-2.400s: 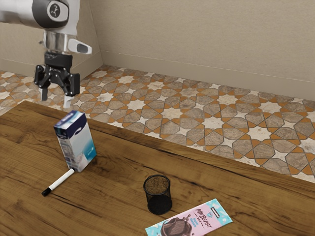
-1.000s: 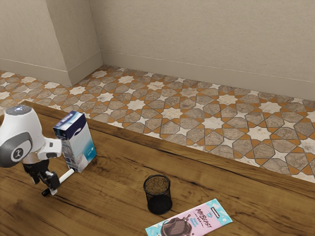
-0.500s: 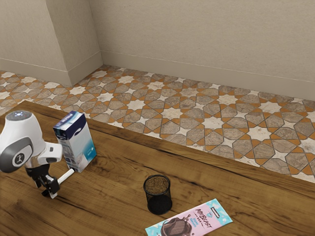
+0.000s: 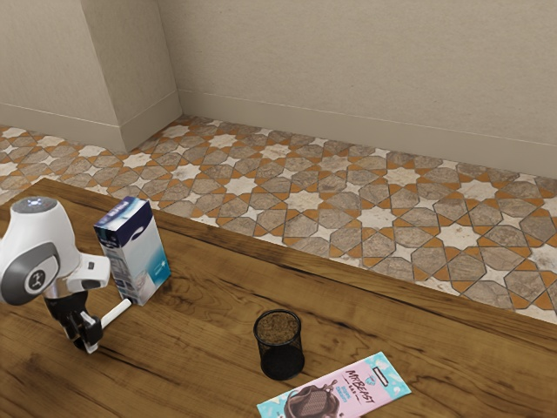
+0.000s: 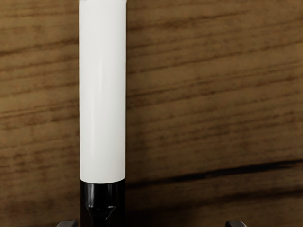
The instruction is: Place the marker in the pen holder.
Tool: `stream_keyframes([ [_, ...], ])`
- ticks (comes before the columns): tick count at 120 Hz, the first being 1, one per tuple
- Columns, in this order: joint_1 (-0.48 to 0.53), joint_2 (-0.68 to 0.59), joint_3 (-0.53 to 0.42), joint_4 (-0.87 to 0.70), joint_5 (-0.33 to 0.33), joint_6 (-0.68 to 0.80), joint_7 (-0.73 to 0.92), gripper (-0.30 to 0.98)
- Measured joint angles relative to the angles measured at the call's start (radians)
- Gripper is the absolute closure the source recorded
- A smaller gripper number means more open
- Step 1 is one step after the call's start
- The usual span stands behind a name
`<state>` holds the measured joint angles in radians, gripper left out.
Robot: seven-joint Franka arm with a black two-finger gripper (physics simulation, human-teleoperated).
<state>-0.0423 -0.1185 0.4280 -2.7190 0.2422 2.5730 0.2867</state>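
Observation:
My gripper (image 4: 88, 343) is low at the table in the exterior view, over the black-capped end of the marker (image 4: 117, 313). The marker's white end points toward the milk-like carton. In the wrist view, the tips of my gripper (image 5: 151, 223) stand apart at the lower edge, with the black cap of the marker (image 5: 102, 94) between them, much nearer one tip than the other. The gripper is open. The black mesh pen holder (image 4: 280, 357) stands upright near the exterior view's middle, apart from the marker.
A blue and white carton (image 4: 141, 252) stands close by the marker's white end. In front of the pen holder and to its right, a pink and blue chocolate bar (image 4: 344, 392) lies flat on the wooden table (image 4: 209, 296).
My hand has come down from above the table's far side to the marker. Over the last half second its fingers have drawn closer together. The marker shows no clear move.

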Motion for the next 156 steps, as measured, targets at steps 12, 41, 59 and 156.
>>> stream_keyframes([
  [12, 0.0, 0.01, 0.0, 0.002, 0.001, 0.012, 0.004, 0.32],
  [41, 0.0, 0.039, 0.0, 0.017, 0.003, 0.026, 0.011, 0.34],
  [59, 0.0, 0.05, 0.0, 0.016, 0.002, 0.035, 0.014, 0.35],
  [156, -0.003, -0.15, -0.06, -0.125, -0.021, 0.061, 0.015, 0.67],
])
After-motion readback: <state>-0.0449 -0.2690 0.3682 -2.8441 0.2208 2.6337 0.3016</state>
